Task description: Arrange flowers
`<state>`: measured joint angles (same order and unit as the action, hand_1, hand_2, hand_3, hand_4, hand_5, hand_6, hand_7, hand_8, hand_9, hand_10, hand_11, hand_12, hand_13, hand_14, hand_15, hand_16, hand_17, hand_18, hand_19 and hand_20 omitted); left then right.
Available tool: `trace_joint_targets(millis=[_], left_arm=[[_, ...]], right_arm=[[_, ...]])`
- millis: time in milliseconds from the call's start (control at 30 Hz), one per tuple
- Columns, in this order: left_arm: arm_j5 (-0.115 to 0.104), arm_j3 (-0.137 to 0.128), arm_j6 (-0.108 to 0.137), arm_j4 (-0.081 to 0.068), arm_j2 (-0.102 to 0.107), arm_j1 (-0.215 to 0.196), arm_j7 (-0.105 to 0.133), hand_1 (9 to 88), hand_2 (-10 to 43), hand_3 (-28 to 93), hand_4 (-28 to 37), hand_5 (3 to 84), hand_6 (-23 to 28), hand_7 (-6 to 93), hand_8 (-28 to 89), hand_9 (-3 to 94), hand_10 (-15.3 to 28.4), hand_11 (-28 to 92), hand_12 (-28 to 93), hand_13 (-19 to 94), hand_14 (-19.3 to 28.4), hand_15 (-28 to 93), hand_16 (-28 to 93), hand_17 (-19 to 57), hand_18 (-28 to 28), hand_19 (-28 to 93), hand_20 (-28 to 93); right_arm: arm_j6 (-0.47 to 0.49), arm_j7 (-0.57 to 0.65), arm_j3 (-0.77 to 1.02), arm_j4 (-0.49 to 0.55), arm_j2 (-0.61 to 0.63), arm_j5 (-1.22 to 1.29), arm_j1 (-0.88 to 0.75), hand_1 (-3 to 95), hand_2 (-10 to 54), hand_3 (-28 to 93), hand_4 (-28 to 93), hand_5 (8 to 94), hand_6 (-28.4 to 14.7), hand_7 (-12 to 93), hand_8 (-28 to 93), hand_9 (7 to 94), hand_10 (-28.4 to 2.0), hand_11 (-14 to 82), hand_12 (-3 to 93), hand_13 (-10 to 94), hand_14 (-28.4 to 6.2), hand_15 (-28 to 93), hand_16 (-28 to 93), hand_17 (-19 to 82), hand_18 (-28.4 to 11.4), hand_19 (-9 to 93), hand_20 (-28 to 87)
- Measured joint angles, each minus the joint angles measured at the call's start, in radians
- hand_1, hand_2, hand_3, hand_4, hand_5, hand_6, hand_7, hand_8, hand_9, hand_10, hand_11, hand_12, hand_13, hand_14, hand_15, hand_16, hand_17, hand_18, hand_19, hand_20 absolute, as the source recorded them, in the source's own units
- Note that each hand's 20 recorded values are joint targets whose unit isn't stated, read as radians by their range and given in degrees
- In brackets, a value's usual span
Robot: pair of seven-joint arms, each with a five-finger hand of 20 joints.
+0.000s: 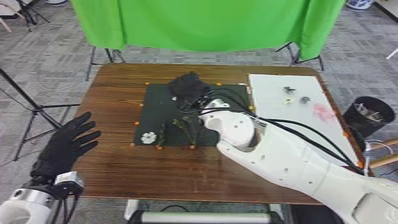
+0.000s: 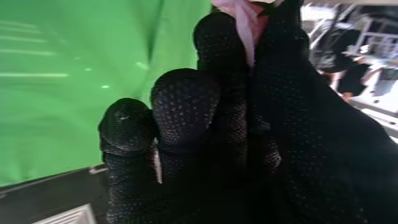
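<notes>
Pink flower (image 2: 242, 20) is clamped in right hand (image 1: 187, 87), over far part of dark mat (image 1: 157, 107); white flower (image 1: 148, 137) is laid nearer, leftward; left hand (image 1: 59, 151) is held spread

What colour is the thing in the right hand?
Petal-like thing: pink, clearest in the right wrist view.

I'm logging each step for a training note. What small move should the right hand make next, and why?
Probably lower the soft pink petal-like piece towards the dark rectangular mat: the right hand pinches it at the mat's far part, and a white ruffled blossom lies on the mat's near-left corner.
</notes>
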<state>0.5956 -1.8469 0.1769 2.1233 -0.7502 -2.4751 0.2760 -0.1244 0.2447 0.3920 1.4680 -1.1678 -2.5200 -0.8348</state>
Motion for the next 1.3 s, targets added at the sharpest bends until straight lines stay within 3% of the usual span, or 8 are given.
trace_joint_targets(millis=[333,933,1300], left_arm=[[-0.006,0.026,0.01,-0.01,0.033,0.025,0.018,24.7,-2.2,70,-24.6,25.0,2.2,20.9,-11,20.7,12.0,21,16,18,16.3,30,-1,-9.4,22.9,42,7],[-0.001,0.037,0.007,-0.019,0.035,0.065,0.006,24.8,-2.0,70,-24.4,25.1,2.3,21.0,-11,20.7,12.0,21,16,18,16.2,30,-1,-9.4,22.9,42,7],[0.004,0.042,0.003,-0.025,0.035,0.08,-0.003,24.8,-2.0,70,-24.4,25.1,2.3,21.0,-11,20.7,12.0,21,16,18,16.2,30,-1,-9.4,22.8,42,7]], right_arm=[[-0.02,0.01,-0.103,-0.114,-0.104,-0.004,0.055,47.1,-9.3,84,-28,68.3,3.2,48,3,87.0,-4.6,15.6,46.3,74,-3.7,70,28,37,-20.0,93,49],[-0.033,0.06,-0.167,-0.182,-0.149,-0.01,0.083,46.5,-9.2,82,-28,65.2,3.5,48,2,85.2,-4.4,12.8,44.5,73,-3.3,70,29,36,-19.6,93,49],[0.021,0.079,-0.165,-0.186,-0.154,-0.018,0.083,42.3,-9.5,81,-28,61.7,2.1,45,-1,78.7,-5.6,16.7,35.0,71,-3.4,71,29,35,-19.3,93,49]])
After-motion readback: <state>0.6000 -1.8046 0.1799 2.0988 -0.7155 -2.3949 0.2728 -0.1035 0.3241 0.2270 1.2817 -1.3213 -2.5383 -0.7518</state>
